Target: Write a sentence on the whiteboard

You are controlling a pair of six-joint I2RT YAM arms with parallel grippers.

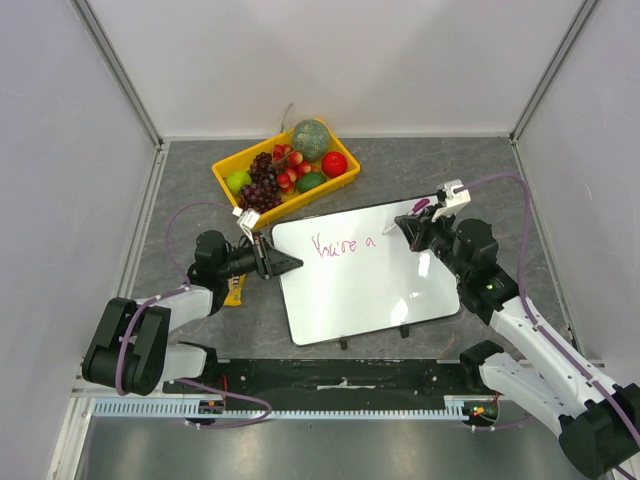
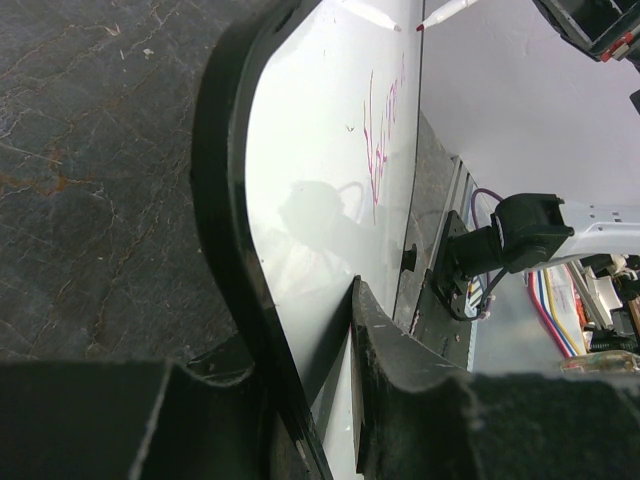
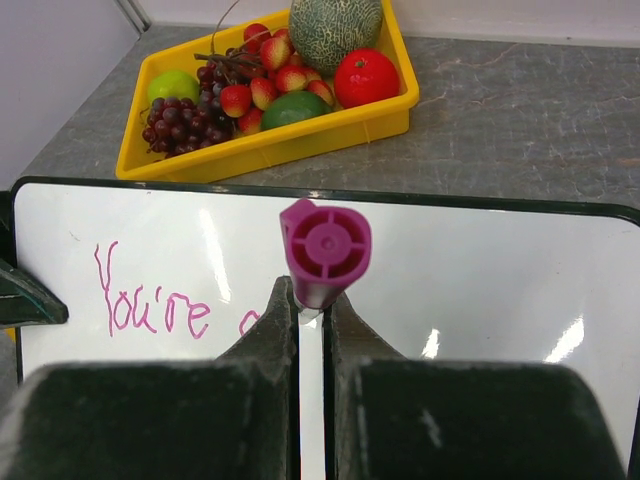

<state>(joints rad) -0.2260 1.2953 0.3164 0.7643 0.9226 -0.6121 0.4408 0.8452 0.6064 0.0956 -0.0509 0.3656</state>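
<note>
Whiteboard, glossy white black-rimmed rectangle, reads "You're a". Your left fingers clamp its left edge; right fingers grip a magenta plastic marker, tip just off the board.

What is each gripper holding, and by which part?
Right gripper: the marker, by its barrel near the pink end. Left gripper: the whiteboard, by its left edge.

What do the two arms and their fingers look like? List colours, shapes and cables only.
Left arm and right arm match: white rounded links between chunky black joints. A purple cable loops along each, and a small white block sits by each wrist. The fingers are black, tapered wedges with a rough, grainy surface. No markings are readable.
</note>
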